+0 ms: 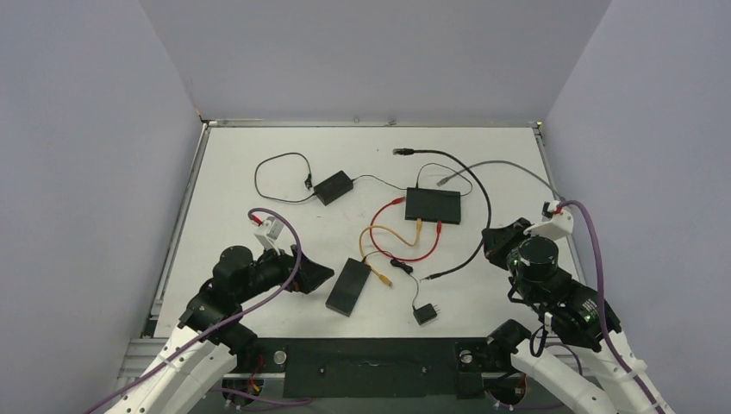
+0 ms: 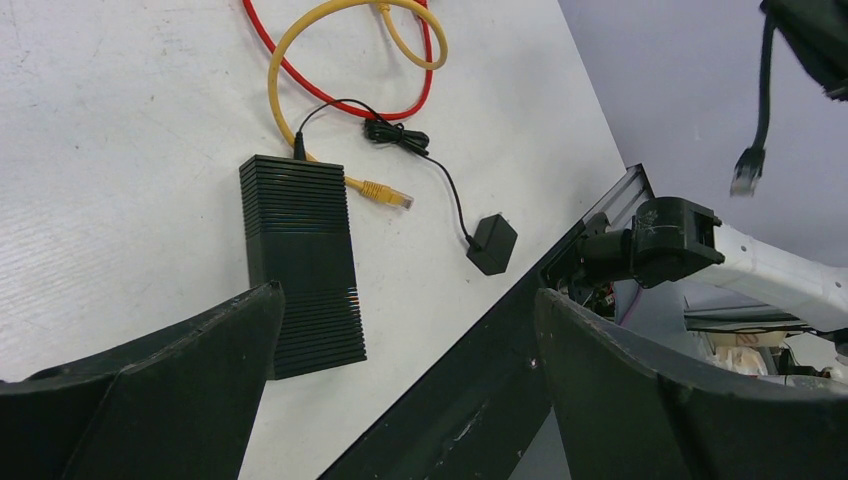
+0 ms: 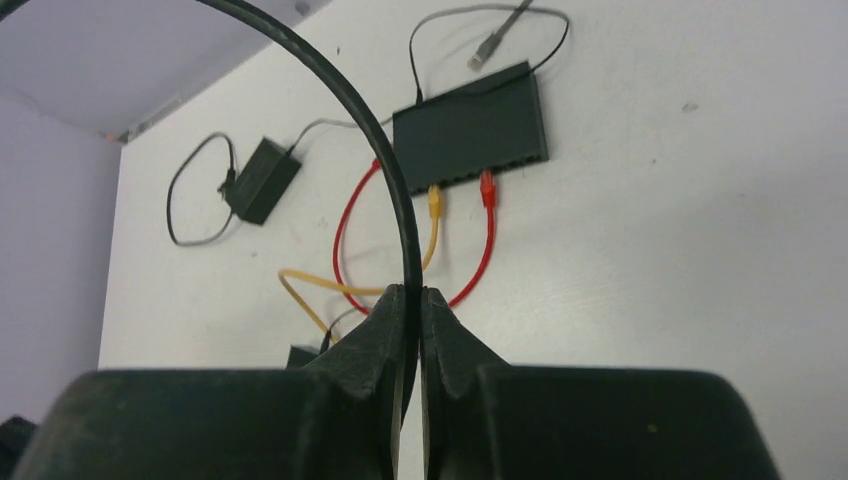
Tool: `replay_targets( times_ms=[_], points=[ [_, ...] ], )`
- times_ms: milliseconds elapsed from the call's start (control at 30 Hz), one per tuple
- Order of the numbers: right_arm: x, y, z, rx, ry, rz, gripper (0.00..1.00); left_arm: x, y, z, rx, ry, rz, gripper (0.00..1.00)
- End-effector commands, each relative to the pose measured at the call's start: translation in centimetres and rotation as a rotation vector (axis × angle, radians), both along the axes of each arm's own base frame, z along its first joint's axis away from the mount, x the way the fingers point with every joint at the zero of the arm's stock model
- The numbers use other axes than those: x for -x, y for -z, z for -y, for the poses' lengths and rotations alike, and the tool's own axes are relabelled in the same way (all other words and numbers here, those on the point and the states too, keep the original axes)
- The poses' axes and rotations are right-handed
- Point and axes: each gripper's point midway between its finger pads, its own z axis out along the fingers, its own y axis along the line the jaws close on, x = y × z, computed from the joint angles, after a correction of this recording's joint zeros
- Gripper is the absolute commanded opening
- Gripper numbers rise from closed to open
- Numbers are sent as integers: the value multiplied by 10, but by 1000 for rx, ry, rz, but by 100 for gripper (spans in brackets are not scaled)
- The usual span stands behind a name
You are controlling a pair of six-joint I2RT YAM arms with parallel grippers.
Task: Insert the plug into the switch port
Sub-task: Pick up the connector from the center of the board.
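The black switch (image 1: 434, 205) lies flat at the table's middle right, with a yellow plug (image 3: 435, 200) and a red plug (image 3: 487, 187) in its front ports. My right gripper (image 3: 411, 295) is shut on a black cable (image 3: 340, 80), held above the table to the right of the switch (image 3: 470, 125). The cable's short end hangs free below the gripper with a plug (image 2: 745, 170) on it. Its other plug (image 1: 402, 151) sticks out in the air above the table. My left gripper (image 2: 410, 295) stands open and empty near the front left, next to a ribbed black box (image 2: 300, 250).
A loose yellow plug (image 2: 385, 193) and a small black wall adapter (image 2: 492, 243) lie near the ribbed box (image 1: 349, 286). A power brick (image 1: 333, 186) with a thin looped lead sits at the back left. A grey cable plug (image 3: 488, 45) lies behind the switch. Red and yellow cables loop between both boxes.
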Motion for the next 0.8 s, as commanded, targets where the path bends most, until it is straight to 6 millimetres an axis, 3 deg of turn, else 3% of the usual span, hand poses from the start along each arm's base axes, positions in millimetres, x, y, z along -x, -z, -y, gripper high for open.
replay_targets(
  times_ms=[0,167,400,767],
  points=[
    [24,36,-30,-24,-180,-111,0,-3,-29,4,56,5,57,96],
    [34,33,-63,-58,-379,-58,0,-3,-32,6,74,11,53,96],
    [34,29,-84,-10,-522,0,0,-2,-40,-3,52,-26,68,96],
    [34,25,-119,0,-690,46,0,0,-68,-13,95,-80,141,96]
  ],
)
